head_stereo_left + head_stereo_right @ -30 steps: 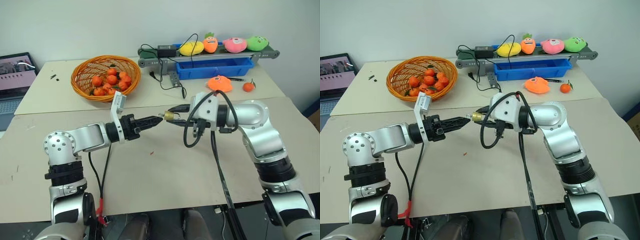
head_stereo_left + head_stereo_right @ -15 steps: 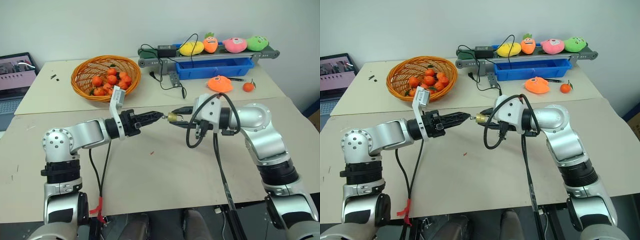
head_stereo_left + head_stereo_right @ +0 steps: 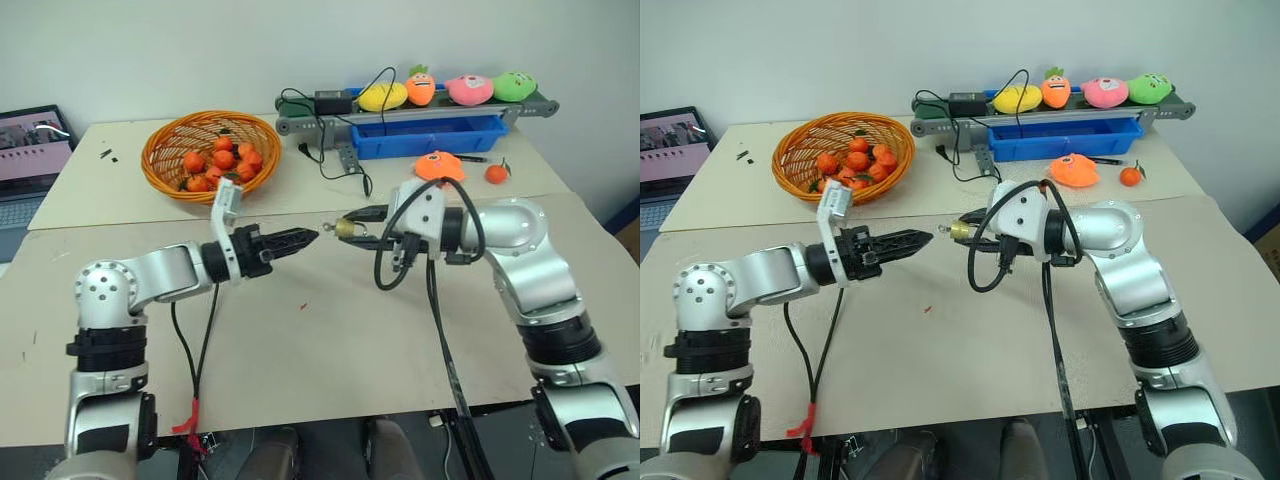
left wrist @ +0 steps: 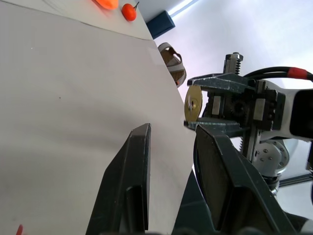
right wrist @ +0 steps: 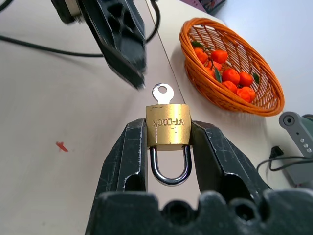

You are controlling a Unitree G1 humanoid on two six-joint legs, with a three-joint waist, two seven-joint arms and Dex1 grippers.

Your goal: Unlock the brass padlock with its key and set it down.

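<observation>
A pale beige counter point(image 3: 330, 340) stands before a white wall, with a woven orange basket of small orange fruits point(image 3: 210, 152) at its far side. Above the counter, the right end effector point(image 5: 168, 147) pinches a small golden-yellow brass padlock point(image 5: 167, 126) by its sides, the thin silver shackle point(image 5: 169, 167) looking closed. A small silvery key point(image 5: 162, 93) sits in the padlock's keyhole. The left end effector point(image 3: 308, 238), slightly spread and empty, hovers just beside the key. Judging from this, turning the key, opening the padlock and setting it down remain.

Bright, even light; soft shadows, sharp focus throughout.
</observation>
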